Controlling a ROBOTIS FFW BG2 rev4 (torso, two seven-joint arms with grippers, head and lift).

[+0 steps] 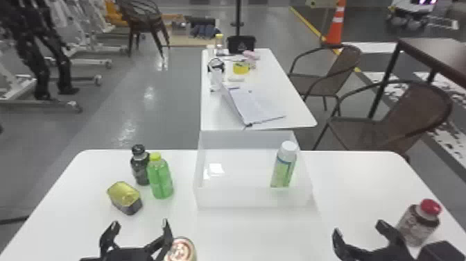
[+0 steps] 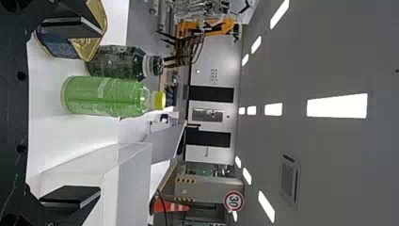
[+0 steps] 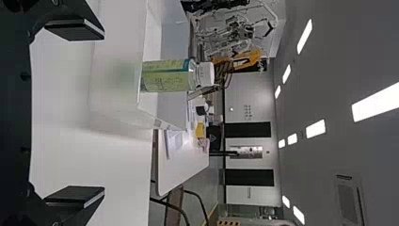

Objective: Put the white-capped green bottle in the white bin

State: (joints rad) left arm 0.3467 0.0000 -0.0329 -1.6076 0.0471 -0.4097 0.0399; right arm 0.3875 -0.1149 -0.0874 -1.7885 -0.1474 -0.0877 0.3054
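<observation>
My left gripper at lower left and right gripper at lower right are wide open, empty. The white-capped green bottle stands in the white bin, right of centre.

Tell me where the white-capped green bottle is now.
In the head view, the white-capped green bottle stands inside the white bin, toward its right side, left of the red-capped bottle.

A round, red-rimmed sign reads "30".
</observation>
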